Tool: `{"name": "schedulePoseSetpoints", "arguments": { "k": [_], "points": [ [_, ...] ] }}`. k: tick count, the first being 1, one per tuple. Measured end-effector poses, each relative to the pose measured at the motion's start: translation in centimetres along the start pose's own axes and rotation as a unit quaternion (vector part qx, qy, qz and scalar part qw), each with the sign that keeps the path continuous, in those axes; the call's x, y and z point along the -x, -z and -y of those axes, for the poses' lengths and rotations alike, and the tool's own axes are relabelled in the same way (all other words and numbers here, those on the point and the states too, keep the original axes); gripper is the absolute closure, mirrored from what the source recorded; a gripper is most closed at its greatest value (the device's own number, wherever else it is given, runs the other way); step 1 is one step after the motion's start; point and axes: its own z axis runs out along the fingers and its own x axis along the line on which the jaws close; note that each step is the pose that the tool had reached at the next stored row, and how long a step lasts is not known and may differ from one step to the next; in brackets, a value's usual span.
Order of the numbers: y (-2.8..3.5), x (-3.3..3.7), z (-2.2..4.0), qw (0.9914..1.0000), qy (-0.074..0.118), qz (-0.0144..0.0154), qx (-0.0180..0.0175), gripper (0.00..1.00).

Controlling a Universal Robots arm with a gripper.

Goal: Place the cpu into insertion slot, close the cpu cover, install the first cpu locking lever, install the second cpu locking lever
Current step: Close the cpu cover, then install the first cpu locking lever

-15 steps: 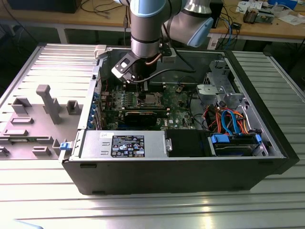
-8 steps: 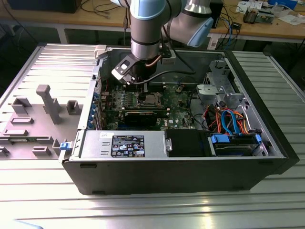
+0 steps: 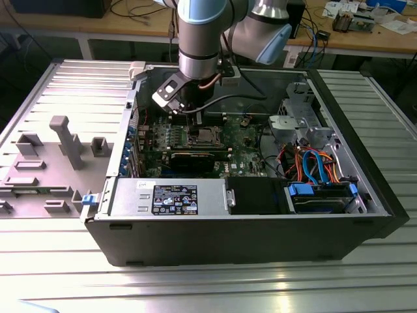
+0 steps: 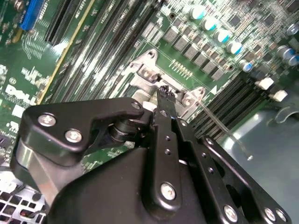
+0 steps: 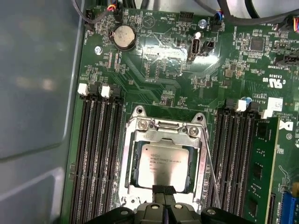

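In the first wrist view the cpu (image 5: 166,163) lies flat in the insertion slot (image 5: 124,186), its silver-grey top facing up. The cpu cover (image 5: 164,135) is down around it as a silver frame. My gripper (image 5: 163,190) is shut with nothing between its black fingertips, which touch the near edge of the cover. A thin wire locking lever (image 5: 210,172) runs along one side of the socket, and in the second wrist view the lever (image 4: 219,126) stands off the board beside the fingertips (image 4: 164,93). In the exterior view my gripper (image 3: 195,120) hangs over the socket (image 3: 207,135).
Long memory slots (image 5: 98,154) flank the socket on both sides. A black graphics card (image 3: 195,158) lies in front of it, then the power supply (image 3: 169,195). Coloured cables (image 3: 313,163) and a drive cage sit at the exterior view's right. A grey fixture plate (image 3: 65,140) lies left of the case.
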Motion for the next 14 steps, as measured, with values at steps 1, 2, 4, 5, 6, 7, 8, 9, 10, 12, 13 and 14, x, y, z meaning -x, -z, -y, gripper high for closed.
{"name": "schedulePoseSetpoints", "arguments": {
  "k": [1,2,4,5,6,7,8,9,10,12,13,14],
  "points": [
    [0.0,0.13,-1.03,1.0,0.0,0.0,0.0,0.89],
    [0.01,0.19,-1.45,1.0,0.0,0.0,0.0,0.89],
    [0.0,0.19,-1.49,1.0,0.0,0.0,0.0001,0.89],
    [0.0,0.19,-1.5,1.0,0.0,0.0,0.0001,0.89],
    [0.01,0.19,-1.51,1.0,0.0,0.0,0.0001,0.89],
    [0.0,0.19,-1.51,1.0,0.0,0.0,0.0001,0.89],
    [0.01,0.19,-1.51,1.0,0.0,0.0,0.0,0.89],
    [0.01,0.19,-1.52,1.0,0.0,0.0,0.0,0.89],
    [0.0,0.19,-1.52,1.0,-0.001,0.0,0.0001,0.89],
    [0.0,0.19,-1.52,1.0,-0.001,0.0,0.0001,0.89],
    [0.01,0.2,-1.52,1.0,-0.001,0.0,0.0,0.89],
    [0.01,0.2,-1.53,1.0,-0.001,0.0,0.0,0.89]
  ]
}}
